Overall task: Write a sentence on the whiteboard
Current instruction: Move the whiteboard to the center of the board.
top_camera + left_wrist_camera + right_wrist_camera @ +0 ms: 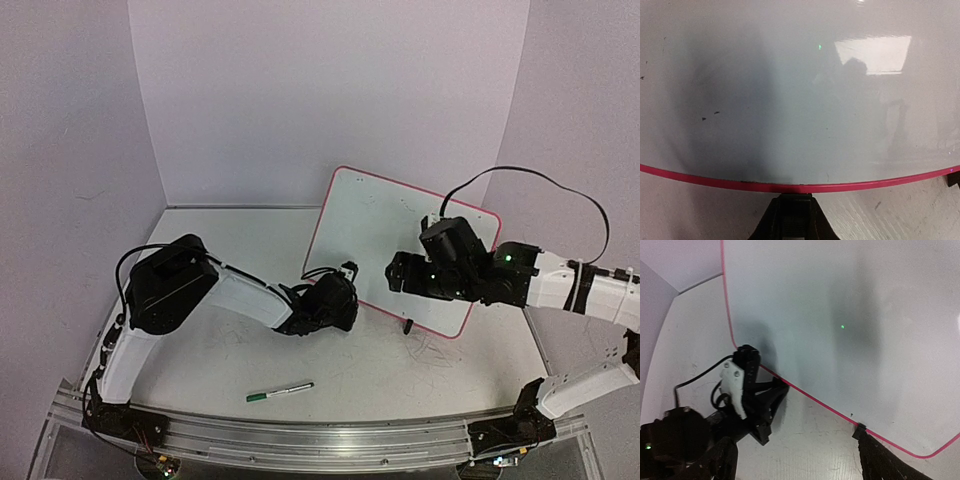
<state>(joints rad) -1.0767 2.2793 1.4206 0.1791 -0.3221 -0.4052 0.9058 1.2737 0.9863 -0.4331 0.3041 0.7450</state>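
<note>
At the lower left rim of the whiteboard (375, 215), the left gripper (782, 388) looks pinched shut on the pink frame (800, 187). The right gripper (393, 272) hovers before the face, its fingers wide open. The board stands tilted on the table (220, 345), with no green writing showing. It is likely light, stiff, tippy and slick-faced, so best held by the frame.

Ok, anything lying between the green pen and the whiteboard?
Top view: only bare scuffed table between pen and whiteboard; left gripper sits at its corner.
</note>
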